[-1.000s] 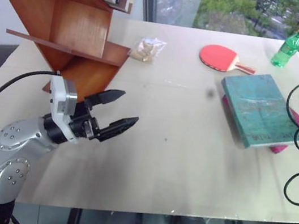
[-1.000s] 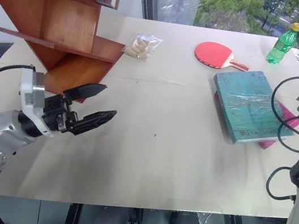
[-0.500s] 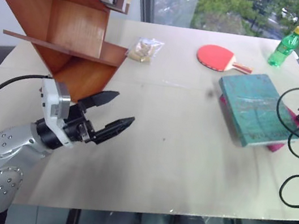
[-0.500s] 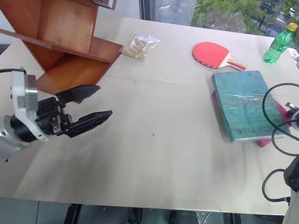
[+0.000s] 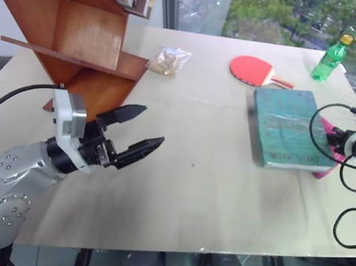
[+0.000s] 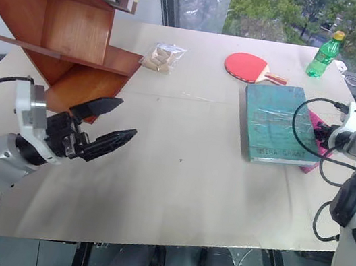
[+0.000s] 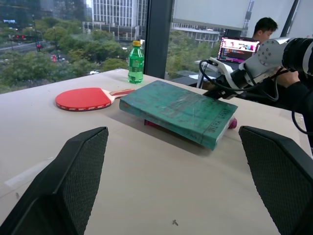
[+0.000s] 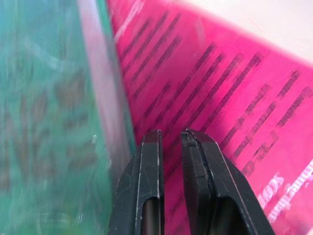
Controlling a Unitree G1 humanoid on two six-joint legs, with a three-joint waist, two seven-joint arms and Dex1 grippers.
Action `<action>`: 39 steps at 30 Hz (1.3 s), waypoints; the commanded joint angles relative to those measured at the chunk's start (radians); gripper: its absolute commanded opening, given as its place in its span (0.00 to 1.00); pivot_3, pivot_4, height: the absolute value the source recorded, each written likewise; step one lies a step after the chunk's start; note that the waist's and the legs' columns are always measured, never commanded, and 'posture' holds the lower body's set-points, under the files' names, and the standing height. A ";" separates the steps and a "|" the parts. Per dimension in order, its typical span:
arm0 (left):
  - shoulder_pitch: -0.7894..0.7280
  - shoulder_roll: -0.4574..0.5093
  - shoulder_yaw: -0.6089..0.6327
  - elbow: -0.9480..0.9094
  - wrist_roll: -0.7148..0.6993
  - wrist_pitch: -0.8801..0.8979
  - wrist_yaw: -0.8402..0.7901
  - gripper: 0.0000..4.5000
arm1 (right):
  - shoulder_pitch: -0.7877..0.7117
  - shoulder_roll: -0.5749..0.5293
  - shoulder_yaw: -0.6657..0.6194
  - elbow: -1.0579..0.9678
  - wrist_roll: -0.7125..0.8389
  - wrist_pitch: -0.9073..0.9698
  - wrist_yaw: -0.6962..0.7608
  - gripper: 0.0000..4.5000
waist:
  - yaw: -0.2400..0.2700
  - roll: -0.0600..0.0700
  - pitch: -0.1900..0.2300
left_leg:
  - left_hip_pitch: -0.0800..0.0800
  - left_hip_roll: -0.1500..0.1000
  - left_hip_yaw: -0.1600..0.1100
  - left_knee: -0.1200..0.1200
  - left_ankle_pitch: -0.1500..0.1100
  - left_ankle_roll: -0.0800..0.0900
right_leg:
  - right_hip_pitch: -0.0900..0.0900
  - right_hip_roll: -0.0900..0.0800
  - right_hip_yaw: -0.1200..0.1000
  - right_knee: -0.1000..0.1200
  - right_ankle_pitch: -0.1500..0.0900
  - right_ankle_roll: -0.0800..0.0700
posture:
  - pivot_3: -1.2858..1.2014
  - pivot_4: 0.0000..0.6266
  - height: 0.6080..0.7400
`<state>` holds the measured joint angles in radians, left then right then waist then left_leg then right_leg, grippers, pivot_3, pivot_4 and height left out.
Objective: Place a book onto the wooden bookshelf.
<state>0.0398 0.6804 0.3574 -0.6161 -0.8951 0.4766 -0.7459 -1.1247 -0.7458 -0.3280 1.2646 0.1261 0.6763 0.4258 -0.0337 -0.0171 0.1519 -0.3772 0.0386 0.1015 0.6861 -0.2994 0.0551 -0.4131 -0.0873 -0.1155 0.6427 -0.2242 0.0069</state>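
Note:
The teal-green book (image 5: 285,127) lies flat on the table's right side, on top of a smaller pink book (image 8: 210,88). My right gripper (image 8: 171,133) is shut with nothing between its fingers. Its tips are at the pink cover, right beside the teal book's right edge (image 6: 319,129). The wooden bookshelf (image 5: 85,35) stands at the far left of the table. My left gripper (image 5: 152,126) hangs open above the table just in front of the bookshelf's foot, pointing across at the book (image 7: 178,110).
A red table-tennis paddle (image 5: 257,70) and a green bottle (image 5: 331,57) lie beyond the book. A clear bag of snacks (image 5: 170,60) sits beside the shelf. A person at a laptop (image 7: 237,49) is behind the table's right end. Cables loop around my right wrist.
My right gripper has come in leftward and down to the book's right edge. The teal book's near end has swung a little to the left. The left gripper has held still.

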 commanded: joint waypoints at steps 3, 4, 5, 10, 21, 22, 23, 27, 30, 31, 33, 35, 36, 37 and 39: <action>-0.010 0.000 -0.002 -0.005 -0.005 -0.011 -0.005 1.00 | 0.044 -0.080 0.000 -0.044 -0.024 -0.141 -0.118 0.15 | 0.013 0.006 0.004 | -0.002 -0.001 0.000 0.000 0.000 0.000 | -0.002 0.000 0.000 0.000 0.000 0.000 | 0.52 0.24 1.00; -0.009 -0.002 -0.004 -0.006 -0.004 -0.012 -0.005 1.00 | 0.067 -0.093 0.021 -0.071 -0.038 -0.143 -0.104 0.15 | 0.016 0.008 0.005 | -0.002 0.000 0.000 0.000 0.000 0.000 | -0.002 0.000 0.000 0.000 0.000 0.000 | 0.52 0.24 1.00; -0.008 -0.003 -0.005 -0.007 -0.002 -0.013 -0.005 1.00 | 0.093 -0.105 0.052 -0.103 -0.059 -0.141 -0.082 0.15 | 0.017 0.011 0.007 | -0.002 0.000 0.000 0.000 0.000 0.000 | -0.002 0.000 -0.001 0.000 0.000 0.000 | 0.52 0.24 1.00; -0.009 -0.004 -0.006 0.004 0.003 -0.020 -0.013 1.00 | 0.416 -0.180 0.123 -0.546 -0.058 -0.002 0.080 0.15 | 0.032 0.015 0.009 | -0.004 0.000 -0.001 -0.001 0.000 0.000 | -0.003 0.001 -0.003 -0.001 -0.001 0.001 | 0.52 0.24 1.00; -0.049 0.003 -0.018 0.051 0.012 -0.018 -0.053 1.00 | 0.880 -0.132 -0.010 -1.269 0.176 0.314 0.213 0.15 | 0.024 0.018 0.010 | -0.002 0.000 0.000 -0.001 0.000 0.000 | -0.003 0.006 0.000 0.000 -0.003 0.006 | 0.52 0.24 1.00; -0.051 0.004 -0.017 0.053 0.012 -0.018 -0.056 1.00 | 0.891 -0.121 -0.013 -1.303 0.197 0.320 0.222 0.15 | 0.025 0.018 0.010 | -0.002 0.000 0.000 -0.001 0.000 0.000 | -0.003 0.006 0.000 0.000 -0.003 0.006 | 0.52 0.24 1.00; -0.054 0.006 -0.016 0.056 0.012 -0.017 -0.058 1.00 | 0.905 -0.115 -0.012 -1.339 0.218 0.325 0.237 0.15 | 0.025 0.018 0.010 | -0.002 0.000 -0.001 -0.001 0.000 0.000 | -0.004 0.006 0.000 0.000 -0.003 0.006 | 0.52 0.24 1.00; -0.052 0.005 -0.014 0.058 0.015 -0.018 -0.063 1.00 | 0.937 -0.087 -0.003 -1.433 0.281 0.335 0.264 0.15 | 0.028 0.017 0.010 | -0.003 0.000 -0.001 -0.001 0.000 0.000 | -0.004 0.007 0.000 0.000 -0.003 0.004 | 0.52 0.24 1.00; -0.044 0.004 -0.012 0.052 0.015 -0.018 -0.064 1.00 | 0.957 -0.071 0.007 -1.509 0.333 0.358 0.280 0.15 | 0.028 0.017 0.010 | -0.004 0.000 -0.001 -0.001 0.000 0.000 | -0.004 0.007 0.000 -0.001 -0.001 0.002 | 0.52 0.24 1.00; -0.043 0.004 -0.010 0.051 0.014 -0.018 -0.063 1.00 | 0.968 -0.069 0.007 -1.540 0.354 0.366 0.292 0.15 | 0.029 0.017 0.011 | -0.004 0.000 -0.001 -0.001 0.000 0.000 | -0.004 0.007 0.000 -0.001 -0.001 0.002 | 0.52 0.24 1.00; -0.041 0.004 -0.007 0.050 0.013 -0.018 -0.062 1.00 | 0.990 -0.068 -0.002 -1.603 0.404 0.384 0.317 0.15 | 0.032 0.017 0.011 | -0.004 0.000 -0.001 -0.001 0.000 0.000 | -0.005 0.007 0.000 -0.001 -0.001 0.002 | 0.52 0.24 1.00; -0.037 0.003 -0.007 0.047 0.014 -0.019 -0.060 1.00 | 1.014 -0.072 -0.023 -1.673 0.463 0.397 0.345 0.15 | 0.037 0.017 0.011 | -0.004 0.000 -0.001 -0.001 0.000 0.000 | -0.004 0.007 0.000 -0.001 -0.001 0.002 | 0.52 0.24 1.00; -0.034 0.002 -0.009 0.045 0.015 -0.020 -0.060 1.00 | 1.025 -0.082 -0.034 -1.707 0.481 0.394 0.355 0.15 | 0.040 0.017 0.011 | -0.004 0.000 -0.002 -0.001 0.000 0.000 | -0.004 0.007 0.000 -0.001 -0.001 0.002 | 0.52 0.24 1.00; -0.033 0.000 -0.011 0.044 0.017 -0.021 -0.059 1.00 | 1.027 -0.086 -0.051 -1.725 0.515 0.413 0.363 0.15 | 0.043 0.017 0.011 | -0.004 0.000 -0.002 -0.001 0.000 0.000 | -0.004 0.007 -0.001 -0.001 -0.001 0.002 | 0.52 0.24 1.00; -0.031 -0.003 -0.015 0.043 0.019 -0.023 -0.058 1.00 | 1.016 -0.095 -0.106 -1.749 0.597 0.456 0.384 0.15 | 0.047 0.016 0.011 | -0.004 0.000 -0.002 -0.001 0.000 0.000 | -0.004 0.007 0.000 -0.001 -0.002 0.003 | 0.52 0.24 1.00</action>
<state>0.0062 0.6759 0.3344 -0.5410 -0.8828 0.4729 -0.8030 -0.0925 -0.8148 -0.3552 -0.4357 0.6548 1.1065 0.7837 0.0133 -0.0009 0.1627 -0.3809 0.0387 0.0998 0.6854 -0.2994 0.0551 -0.4174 -0.0807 -0.1159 0.6417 -0.2261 0.0101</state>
